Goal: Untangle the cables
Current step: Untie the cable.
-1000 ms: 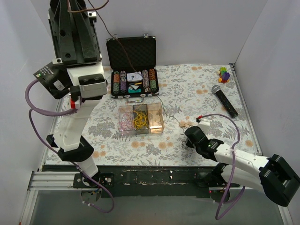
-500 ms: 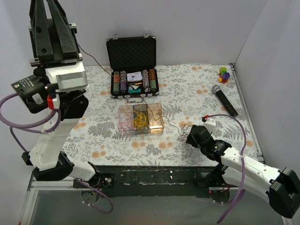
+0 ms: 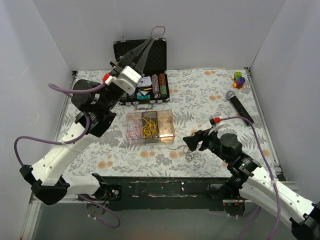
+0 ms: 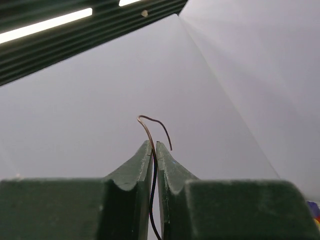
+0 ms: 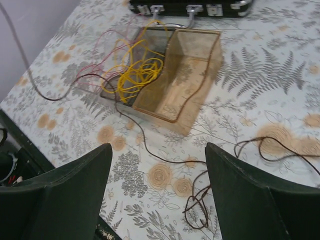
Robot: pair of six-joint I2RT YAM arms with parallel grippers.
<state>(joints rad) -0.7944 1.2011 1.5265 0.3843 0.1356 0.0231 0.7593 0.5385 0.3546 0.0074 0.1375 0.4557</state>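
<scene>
Seen from above, the clear box (image 3: 150,116) sits mid-table with pink cables (image 3: 133,133) in its left compartment and yellow cables (image 3: 149,128) in the middle one. The left gripper (image 3: 153,38) is raised high beyond the box, in front of the open chip case (image 3: 140,54) behind it. The right gripper (image 3: 192,142) hangs low just right of the box, over a dark brown clump (image 3: 188,151) lying on the flowered table (image 3: 210,95) near the box's front right corner. In the left wrist view the jaws are pinched together on a single dark brown cable (image 4: 149,131), whose free end curls up past the fingertips against the grey wall. In the right wrist view the fingers (image 5: 75,192) stand wide apart, gripping nothing; the brown clump lies on the table between them, on the near side of the box, and one strand runs from it back toward the box's yellow compartment.
</scene>
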